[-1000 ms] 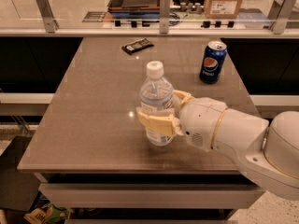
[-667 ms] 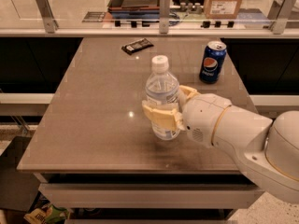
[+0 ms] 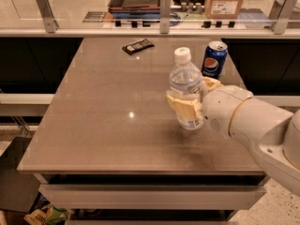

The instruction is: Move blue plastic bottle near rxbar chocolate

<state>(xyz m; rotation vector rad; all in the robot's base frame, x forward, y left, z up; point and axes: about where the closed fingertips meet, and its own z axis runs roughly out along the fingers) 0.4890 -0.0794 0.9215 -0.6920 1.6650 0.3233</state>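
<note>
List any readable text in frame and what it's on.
One word is legible.
Can: round red-white-blue logo, "pepsi" under it.
Bottle, held by the gripper over the table: label blurred.
Snack bar: lettering too small.
Cardboard box: sticker blurred.

Blue plastic bottle [image 3: 185, 78] upright in gripper [image 3: 190, 102]
</note>
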